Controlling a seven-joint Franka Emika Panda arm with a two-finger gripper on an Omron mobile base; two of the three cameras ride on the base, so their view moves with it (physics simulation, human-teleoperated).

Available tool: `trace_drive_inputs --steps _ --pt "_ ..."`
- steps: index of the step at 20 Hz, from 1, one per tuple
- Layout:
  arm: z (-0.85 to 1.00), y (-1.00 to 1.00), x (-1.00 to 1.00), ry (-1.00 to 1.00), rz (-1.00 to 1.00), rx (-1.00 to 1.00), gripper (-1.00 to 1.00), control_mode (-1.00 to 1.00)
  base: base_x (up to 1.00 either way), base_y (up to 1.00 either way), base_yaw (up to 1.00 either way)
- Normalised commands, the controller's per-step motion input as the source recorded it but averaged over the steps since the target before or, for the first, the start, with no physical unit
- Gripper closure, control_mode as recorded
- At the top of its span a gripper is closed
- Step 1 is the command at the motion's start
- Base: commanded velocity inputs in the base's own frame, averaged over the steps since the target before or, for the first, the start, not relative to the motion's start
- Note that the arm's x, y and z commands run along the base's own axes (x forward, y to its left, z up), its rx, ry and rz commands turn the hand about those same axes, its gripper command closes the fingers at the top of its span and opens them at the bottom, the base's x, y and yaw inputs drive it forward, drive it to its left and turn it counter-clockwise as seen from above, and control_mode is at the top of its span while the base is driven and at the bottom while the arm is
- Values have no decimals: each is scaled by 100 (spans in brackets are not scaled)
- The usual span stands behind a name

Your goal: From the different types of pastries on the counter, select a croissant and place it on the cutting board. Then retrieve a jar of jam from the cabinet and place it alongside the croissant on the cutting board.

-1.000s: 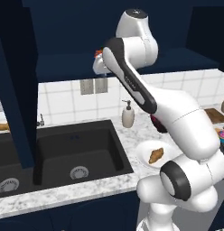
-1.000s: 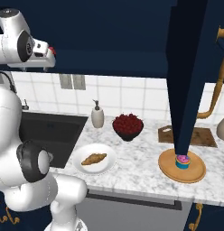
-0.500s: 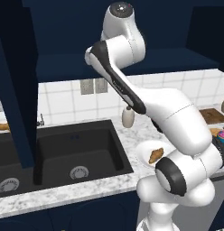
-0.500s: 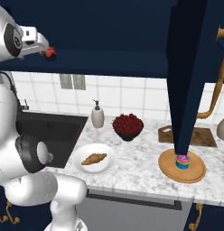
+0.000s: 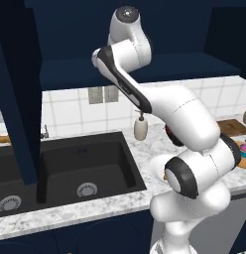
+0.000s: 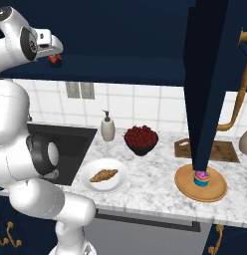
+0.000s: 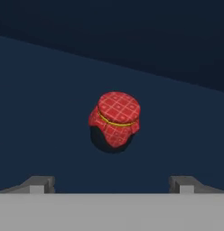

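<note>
No brand, label or writing readable anywhere.

Nearest, right base view: white round plate on white-grey speckled marble counter, w/ small golden-brown crescent croissant lying flat on it, long axis roughly left-right, slightly diagonal. Right of it, round tan wooden disc carrying pink-frosted cupcake in blue wrapper, upright. Behind those: dark round bowl of red fruit, glossy; white bottle-shaped soap dispenser w/ dark pump top; flat dark-brown rectangular wooden cutting board w/ paler patch, near the wall, partly hidden by open dark navy cabinet door. Board bare, croissant not on it. Black matte sink w/ two round drains set in counter, left of plate. White tiled wall w/ grey outlet plate behind.

Up high: two-finger gripper raised to the dark navy-blue wall cabinet, fingers spread wide, nothing between them; grey blocky fingertips at bottom of hand view. Farther in, tiny squat jar of jam on plain navy cabinet shelf: dark rounded body, bright red checked cloth-like cap tied w/ thin yellow band. Stands apart from fingers, centred between them; cap end tipped to upper right in hand view, short axis that way. In right base view jar just ahead of the hand.
</note>
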Motion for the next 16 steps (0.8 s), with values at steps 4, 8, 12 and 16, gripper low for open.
trace_drive_inputs --steps 4,8,12,16 --pt "-2 1 37 0 -7 0 -100 -100 0 0 0" --pt "-3 0 37 -1 -17 6 -100 -100 0 0 0" --pt "-1 12 9 0 -21 19 -100 -100 0 0 0" --pt "0 17 0 7 -3 21 -100 -100 0 0 0"
